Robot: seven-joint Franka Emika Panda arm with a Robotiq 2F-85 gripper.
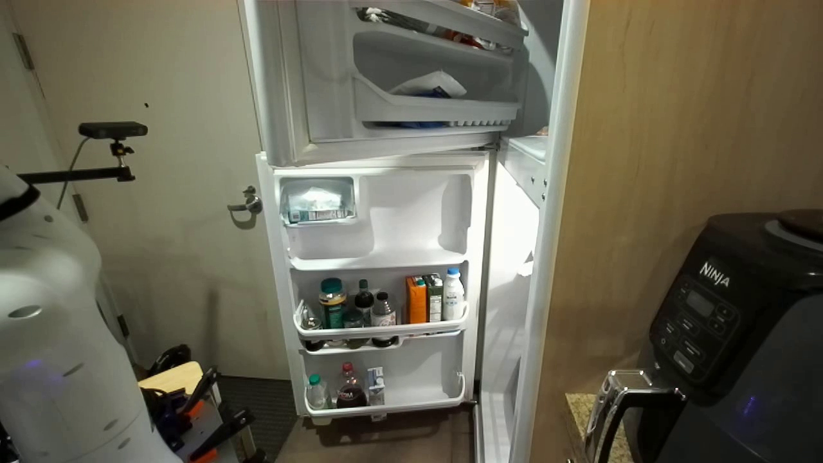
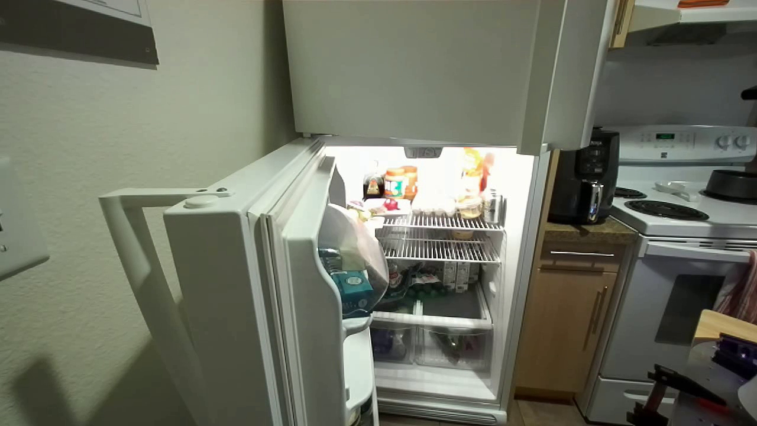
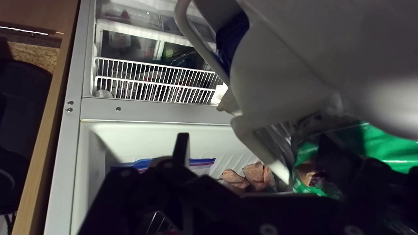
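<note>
Tool (image 3: 253, 140) gapes nr prob. 1 green bag (image 3: 388, 150).

This place is a kitchen. It is shown by the tall white refrigerator (image 2: 408, 71), whose doors stand open; an orange rectangular carton (image 1: 416, 299) and a white bottle with a blue cap (image 1: 453, 296) stand inside the lower door. To its side is a white electric stove (image 2: 656, 278) with black coil burners (image 2: 666, 210), which carries a round black pan (image 2: 732, 186). A black rounded appliance marked NINJA (image 1: 726, 321) stands on a brown speckled surface (image 2: 591, 235), over a light wooden cabinet (image 2: 565, 313).
</note>
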